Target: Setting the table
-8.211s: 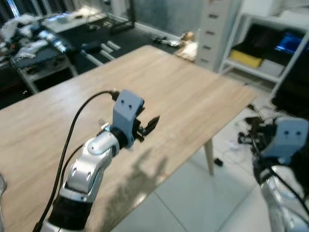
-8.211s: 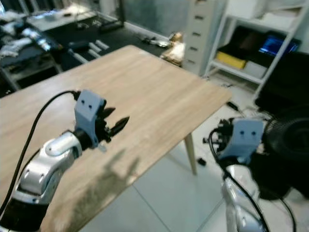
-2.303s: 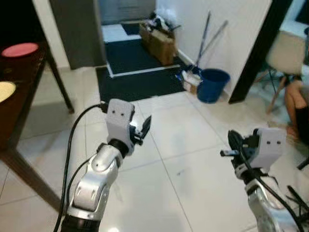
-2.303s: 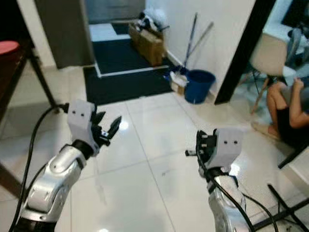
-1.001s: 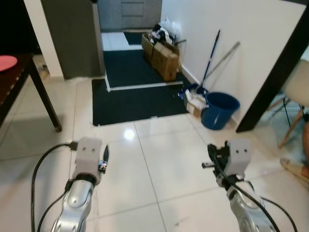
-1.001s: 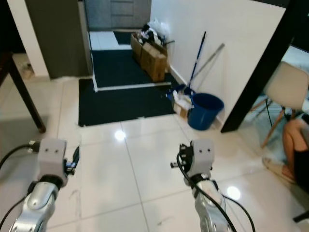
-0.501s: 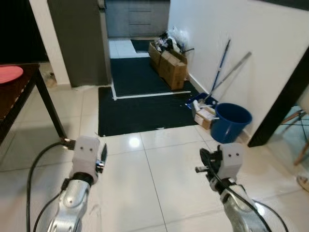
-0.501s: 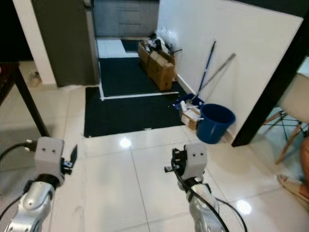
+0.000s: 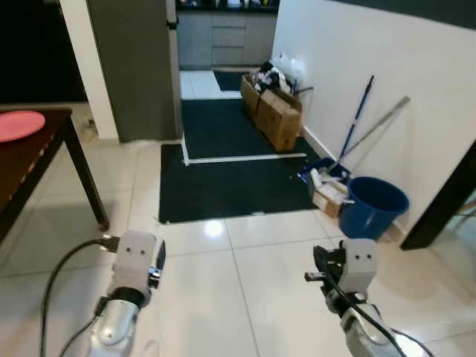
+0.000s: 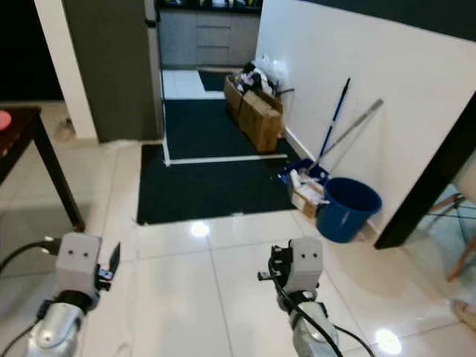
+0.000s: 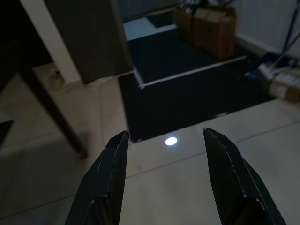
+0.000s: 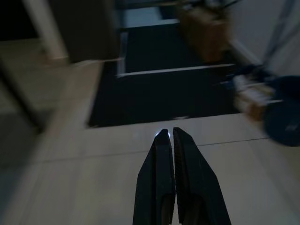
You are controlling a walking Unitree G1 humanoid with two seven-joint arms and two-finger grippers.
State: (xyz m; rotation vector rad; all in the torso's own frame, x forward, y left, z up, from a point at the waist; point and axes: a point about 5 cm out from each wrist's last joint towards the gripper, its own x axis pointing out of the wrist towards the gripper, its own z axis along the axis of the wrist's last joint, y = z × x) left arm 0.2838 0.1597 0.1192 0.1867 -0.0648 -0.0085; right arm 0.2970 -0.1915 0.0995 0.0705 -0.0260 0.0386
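The robot stands on white floor tiles between fetches, carrying nothing: the left gripper (image 11: 164,178) holds its fingers spread, the right gripper (image 12: 169,136) has its fingers pressed together. A pink plate (image 9: 21,124), lying flat and round with no long axis, sits on the dark table (image 9: 37,160) at far left; reaching it likely calls for a leftward turn.

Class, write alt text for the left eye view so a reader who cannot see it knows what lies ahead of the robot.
Both empty grippers, left gripper and right gripper, are raised over a glossy white tiled floor. Ahead lies a black mat; cardboard boxes, a blue bucket and a mop stand along the white wall. A pink plate sits on a dark table at left.
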